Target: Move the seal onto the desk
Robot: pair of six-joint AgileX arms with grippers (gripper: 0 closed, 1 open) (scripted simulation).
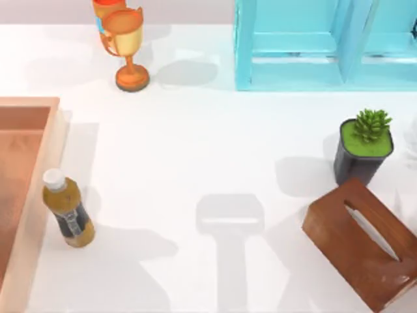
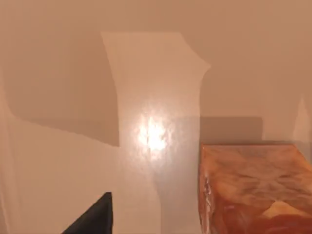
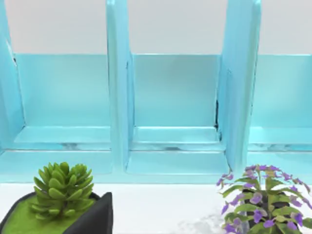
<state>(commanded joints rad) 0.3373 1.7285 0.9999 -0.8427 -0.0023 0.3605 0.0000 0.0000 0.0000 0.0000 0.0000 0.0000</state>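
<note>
Close in the left wrist view is a tan-orange wooden block (image 2: 253,195), which I take for the seal, standing on a smooth peach-tinted surface. A dark part of my left gripper (image 2: 92,219) shows beside it, apart from the block. The desk (image 1: 195,143) is the broad white tabletop in the top view. A dark part of my right gripper (image 3: 92,217) sits near a green succulent (image 3: 61,187), facing a blue shelf (image 3: 175,97).
A shallow orange-brown tray (image 1: 32,130) lies at the left edge, with an amber bottle (image 1: 68,208) beside it. A wooden tissue box (image 1: 361,251) and a potted succulent (image 1: 363,147) stand at the right. A trophy (image 1: 127,45) and the blue shelf (image 1: 313,45) stand at the back.
</note>
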